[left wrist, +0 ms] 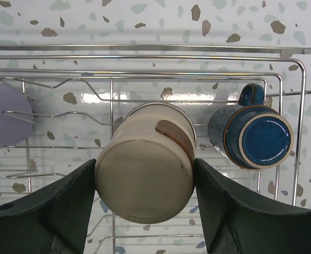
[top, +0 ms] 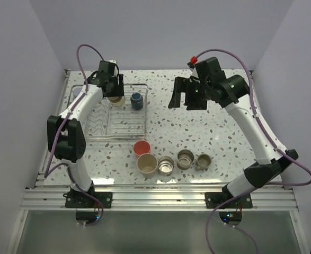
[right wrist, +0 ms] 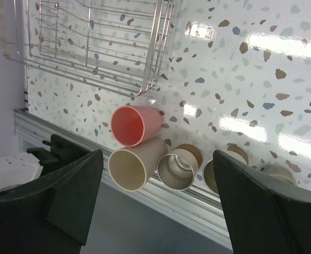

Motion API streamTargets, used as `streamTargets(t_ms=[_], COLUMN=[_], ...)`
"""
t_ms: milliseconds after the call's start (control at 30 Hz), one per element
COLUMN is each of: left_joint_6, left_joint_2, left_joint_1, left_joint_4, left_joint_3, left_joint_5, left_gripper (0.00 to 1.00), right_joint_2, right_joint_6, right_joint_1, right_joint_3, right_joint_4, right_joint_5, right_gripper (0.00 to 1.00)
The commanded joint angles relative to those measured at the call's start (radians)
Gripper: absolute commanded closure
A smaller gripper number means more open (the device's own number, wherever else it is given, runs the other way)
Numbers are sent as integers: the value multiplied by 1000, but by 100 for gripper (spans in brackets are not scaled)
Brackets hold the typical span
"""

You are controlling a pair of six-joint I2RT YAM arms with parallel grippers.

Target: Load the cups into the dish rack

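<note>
My left gripper [top: 114,94] [left wrist: 144,169] is shut on the olive-tan mug [left wrist: 144,166] [top: 116,100], base towards the camera, held over the back of the dish rack [top: 99,132] [left wrist: 144,50]. A dark blue-black mug [top: 137,100] [left wrist: 258,135] lies in the rack beside it. A lavender cup [left wrist: 4,119] shows at the rack's left. My right gripper [top: 184,96] [right wrist: 158,159] is open and empty, high above the table. Near the front edge stand the pink-red cup [top: 142,148] [right wrist: 134,124], the beige cup [top: 147,164] [right wrist: 136,166] and three steel cups [top: 166,166] [top: 185,159] [top: 203,161].
The rack's upright wire prongs [top: 94,119] run along its left half. The metal rail [top: 155,198] at the table's front edge lies just in front of the row of cups. Pale walls close in the table on the left, back and right.
</note>
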State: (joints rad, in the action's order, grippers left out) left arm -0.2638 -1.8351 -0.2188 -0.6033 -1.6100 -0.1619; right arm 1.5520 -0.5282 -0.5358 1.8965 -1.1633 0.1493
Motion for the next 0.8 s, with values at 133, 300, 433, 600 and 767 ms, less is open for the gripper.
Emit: streamTargets(t_ms=[133, 300, 433, 600, 767], left_joint_6=[43, 57, 67, 75, 75], left_joint_2=[-56, -81, -96, -118, -145], left_joint_1=[-10, -13, -14, -17, -21], left_joint_4=[94, 112, 129, 135, 131], left_joint_3=[-60, -62, -65, -68, -85], left_joint_5=[-37, -50, -56, -56, -56], left_gripper=[100, 81, 64, 49, 38], right_joint_2=[-29, -7, 3, 11, 14], right_joint_6=[16, 16, 16, 19, 20], right_joint_1=[-1, -1, 0, -1, 0], right_joint_3=[49, 76, 95, 102, 105], right_joint_4=[-41, -55, -64, -76, -82], right_joint_5=[-48, -59, -67, -71, -71], right_gripper=[12, 12, 13, 13, 13])
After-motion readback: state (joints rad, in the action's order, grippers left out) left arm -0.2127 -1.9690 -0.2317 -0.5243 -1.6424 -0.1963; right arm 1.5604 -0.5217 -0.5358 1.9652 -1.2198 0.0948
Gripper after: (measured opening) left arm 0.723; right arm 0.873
